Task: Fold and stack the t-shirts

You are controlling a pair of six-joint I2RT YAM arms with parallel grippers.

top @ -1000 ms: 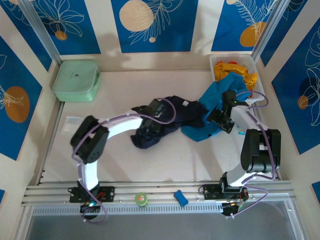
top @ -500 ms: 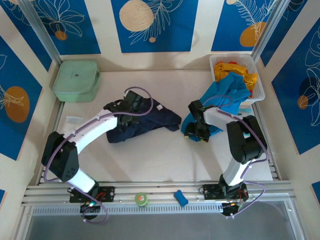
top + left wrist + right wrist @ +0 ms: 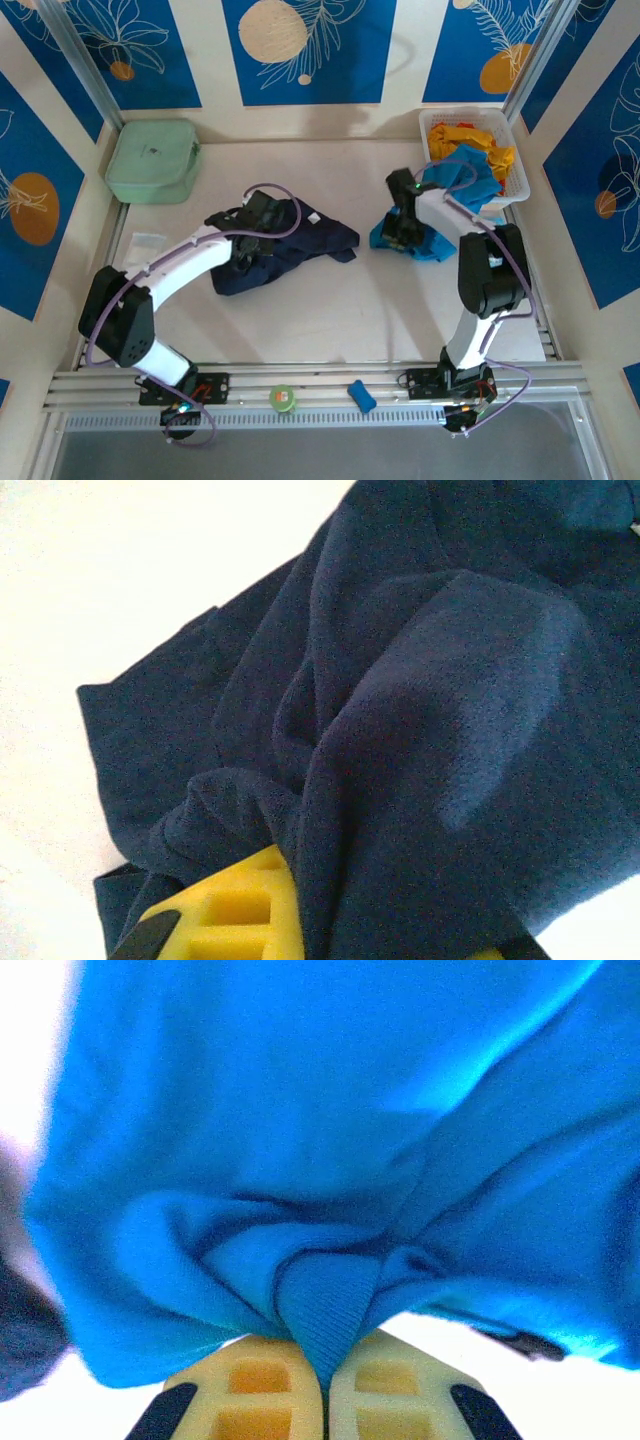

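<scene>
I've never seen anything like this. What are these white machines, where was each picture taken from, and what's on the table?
These are two robot arms bolted to the table edge. The wide picture looks down from above; the two close-ups come from cameras on each wrist. The left arm seems to pinch a navy shirt in its jaws. The right arm has its jaws shut on a turquoise shirt spilling from a white basket, which also holds an orange-yellow shirt. A mint-green box sits far left.
</scene>
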